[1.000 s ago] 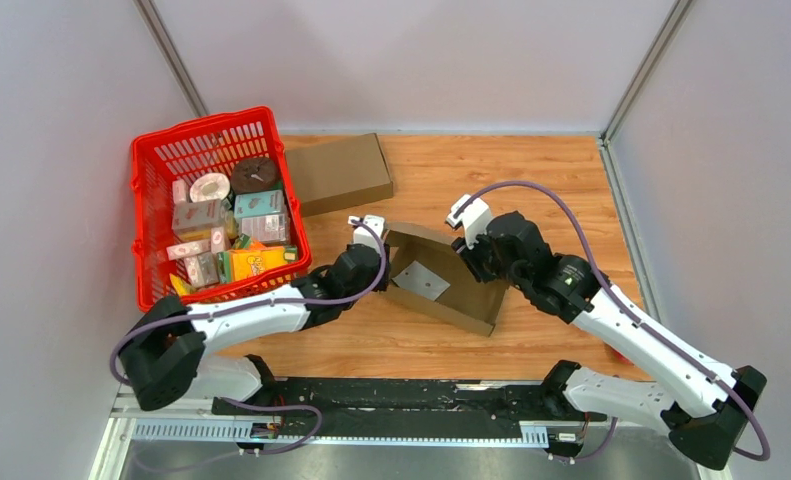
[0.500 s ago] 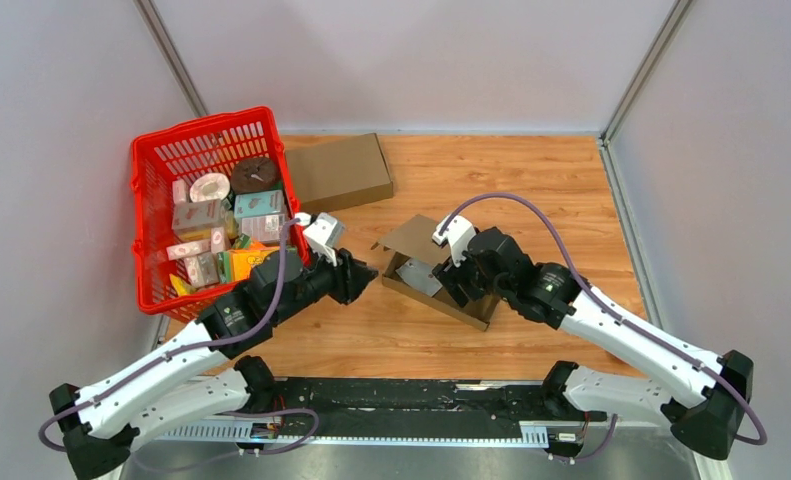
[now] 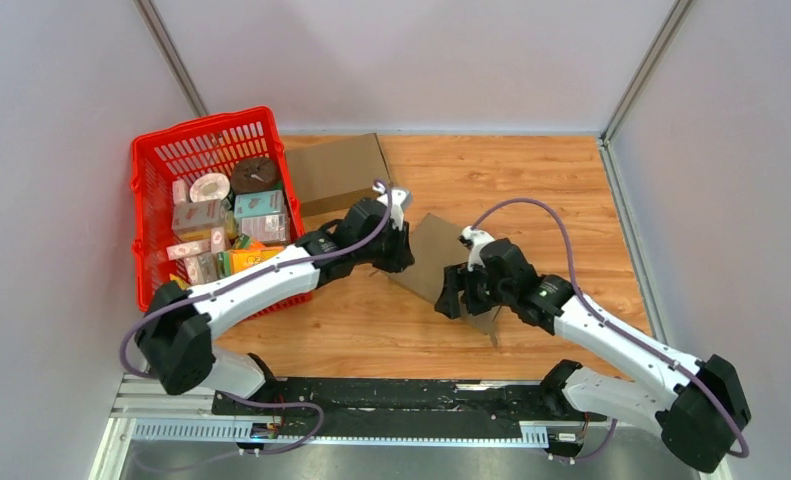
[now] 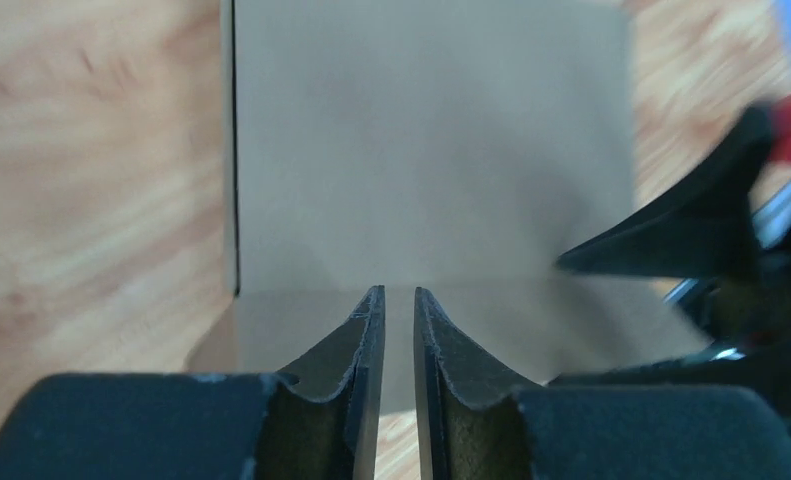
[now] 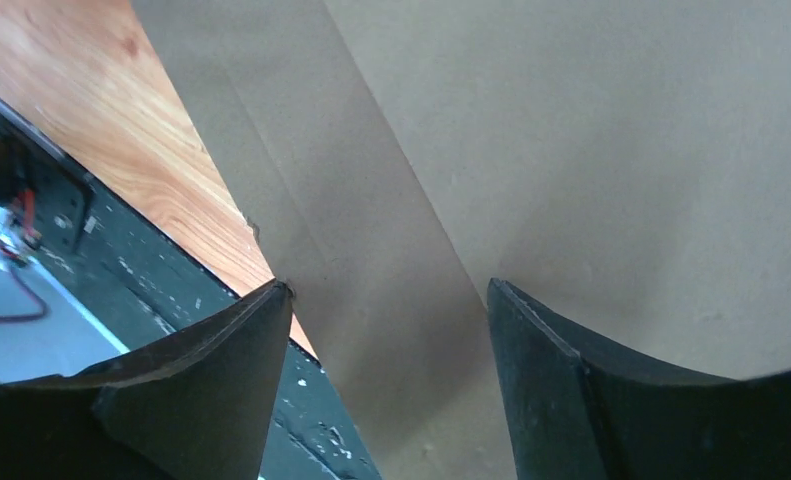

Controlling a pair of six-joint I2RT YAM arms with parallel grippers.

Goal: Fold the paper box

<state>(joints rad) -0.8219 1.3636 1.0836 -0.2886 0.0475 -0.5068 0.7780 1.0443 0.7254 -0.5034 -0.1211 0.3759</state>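
The brown paper box (image 3: 433,255) lies in the middle of the wooden table with its lid down flat. My left gripper (image 3: 401,254) is at the box's left end. In the left wrist view its jaws (image 4: 398,290) stand almost together with only a thin slit between them and nothing in it, tips in the air above the lid (image 4: 431,150). My right gripper (image 3: 458,292) is at the box's near side. The right wrist view shows it (image 5: 390,284) wide open over plain cardboard (image 5: 591,150), gripping nothing.
A red basket (image 3: 203,122) full of small packages stands at the left. A second closed cardboard box (image 3: 339,172) lies behind it at the back. The black base rail (image 3: 391,395) runs along the near edge, close to the box's near corner.
The box's lid, raised before, now lies flat. My left arm swung from beside the basket to the box and its jaws narrowed. My right gripper drew toward the near side and opened wider.
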